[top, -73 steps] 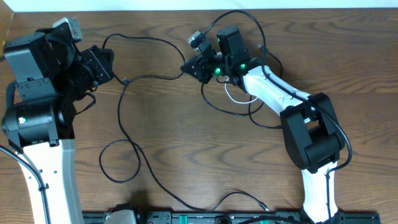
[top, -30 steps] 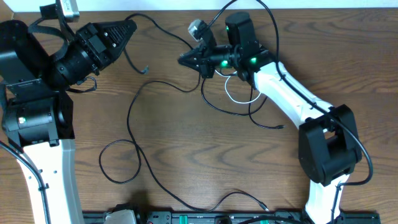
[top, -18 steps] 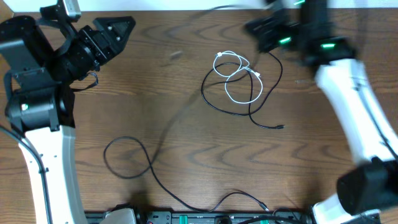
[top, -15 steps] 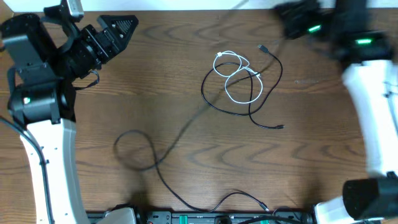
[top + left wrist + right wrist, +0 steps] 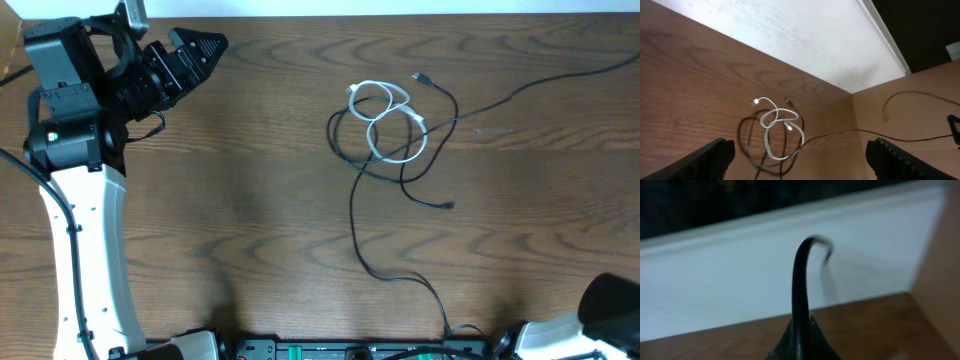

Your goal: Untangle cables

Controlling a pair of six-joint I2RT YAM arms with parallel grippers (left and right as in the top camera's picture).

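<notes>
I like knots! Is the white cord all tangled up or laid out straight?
Tangled: the white cable lies coiled in loops, with a black cable crossing through them.

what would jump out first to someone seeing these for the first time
The white cable stands out, looped in a knot of black cables at the upper middle of the table. From it a long black cable runs off the right edge, apparently the one pinched in the shut right gripper; the left gripper hangs open at the top left.
</notes>
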